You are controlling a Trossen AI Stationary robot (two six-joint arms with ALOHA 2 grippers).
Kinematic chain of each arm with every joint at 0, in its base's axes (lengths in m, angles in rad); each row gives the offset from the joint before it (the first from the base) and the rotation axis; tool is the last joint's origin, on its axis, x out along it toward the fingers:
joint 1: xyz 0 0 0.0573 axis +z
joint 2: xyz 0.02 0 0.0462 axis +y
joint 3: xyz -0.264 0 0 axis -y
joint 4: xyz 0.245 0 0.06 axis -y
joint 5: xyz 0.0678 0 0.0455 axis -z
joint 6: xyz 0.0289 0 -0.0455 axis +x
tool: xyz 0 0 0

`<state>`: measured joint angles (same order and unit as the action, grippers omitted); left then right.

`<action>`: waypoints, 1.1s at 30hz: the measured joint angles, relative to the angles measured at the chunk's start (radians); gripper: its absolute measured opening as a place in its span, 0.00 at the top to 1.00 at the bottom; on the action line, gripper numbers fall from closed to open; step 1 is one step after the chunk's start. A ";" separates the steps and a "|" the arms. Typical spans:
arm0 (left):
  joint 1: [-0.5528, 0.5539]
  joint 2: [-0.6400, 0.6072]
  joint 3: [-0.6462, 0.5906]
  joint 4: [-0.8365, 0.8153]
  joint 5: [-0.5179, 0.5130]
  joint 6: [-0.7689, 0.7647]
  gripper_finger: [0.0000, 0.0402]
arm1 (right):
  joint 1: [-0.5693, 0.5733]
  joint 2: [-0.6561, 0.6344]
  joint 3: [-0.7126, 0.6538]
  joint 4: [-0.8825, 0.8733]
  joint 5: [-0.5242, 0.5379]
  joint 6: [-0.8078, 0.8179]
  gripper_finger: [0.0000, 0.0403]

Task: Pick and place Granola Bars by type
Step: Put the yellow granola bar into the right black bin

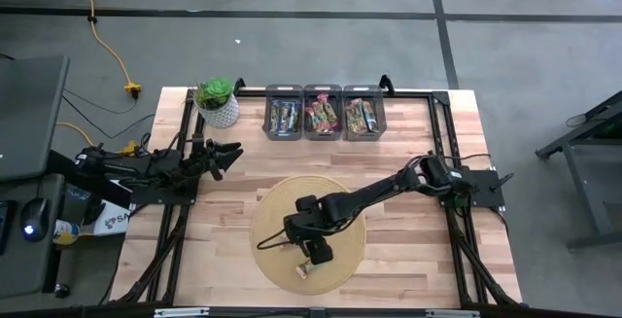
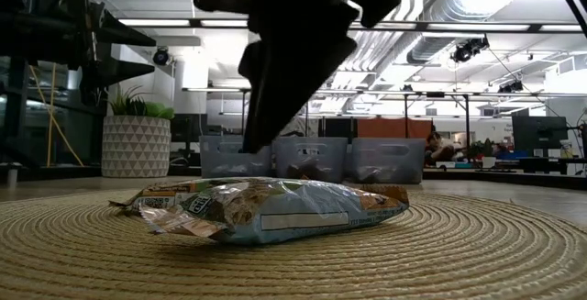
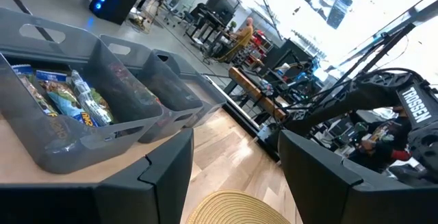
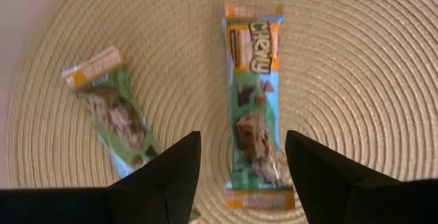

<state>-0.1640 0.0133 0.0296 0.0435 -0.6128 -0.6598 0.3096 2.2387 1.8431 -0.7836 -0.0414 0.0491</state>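
We see the right gripper (image 4: 239, 176) hanging over the straw mat (image 4: 356, 59), fingers spread.
Two granola bars lie flat on the mat: one bar (image 4: 254, 104) reaches into the gap between our fingers, the other bar (image 4: 113, 114) lies just beside them. The left gripper (image 1: 225, 155), fingers apart, waits above the worktop (image 1: 243, 177) near the three bins (image 1: 325, 112).

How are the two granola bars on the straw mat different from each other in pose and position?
In the right wrist view, one granola bar lies straight, in line with the gap of the open right gripper; the other bar lies slanted, off to one side. The straight bar shows fully; a finger hides the slanted bar's end. Both have green wrappers with orange ends and lie flat on the woven mat.
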 joint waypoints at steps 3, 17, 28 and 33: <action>0.000 0.000 0.000 0.000 0.000 0.000 0.47 | 0.000 0.000 -0.031 0.003 0.015 0.012 0.47; 0.000 0.000 0.000 0.000 0.000 0.000 0.47 | -0.005 0.000 -0.060 0.079 0.090 0.012 0.43; 0.000 0.000 0.000 0.000 0.000 0.000 0.47 | -0.003 0.007 -0.060 0.113 0.069 -0.025 0.43; 0.000 0.000 0.000 0.000 0.000 0.000 0.47 | -0.003 0.034 -0.061 0.131 0.057 -0.027 0.43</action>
<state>-0.1639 0.0132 0.0296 0.0433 -0.6128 -0.6598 0.3061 2.2723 1.7825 -0.6527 0.0155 0.0219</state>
